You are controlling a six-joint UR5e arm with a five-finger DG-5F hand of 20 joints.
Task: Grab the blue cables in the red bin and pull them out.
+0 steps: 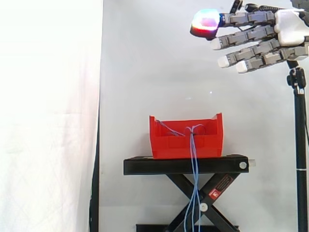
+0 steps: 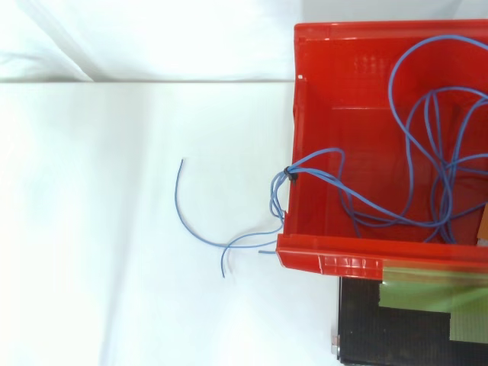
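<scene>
hand point(image 1: 289, 29) high, well apart from bin point(image 1: 183, 145); fingers point(image 1: 251, 34) straight, holding nothing | cables point(image 1: 193, 169) light, limp, thin, probably slippery | best pinched at tie point(image 2: 290, 174), where strands meet

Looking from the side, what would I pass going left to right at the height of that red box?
hanging white curtain → red plastic bin with thin blue cables draped over its front → slim black upright pole
</scene>
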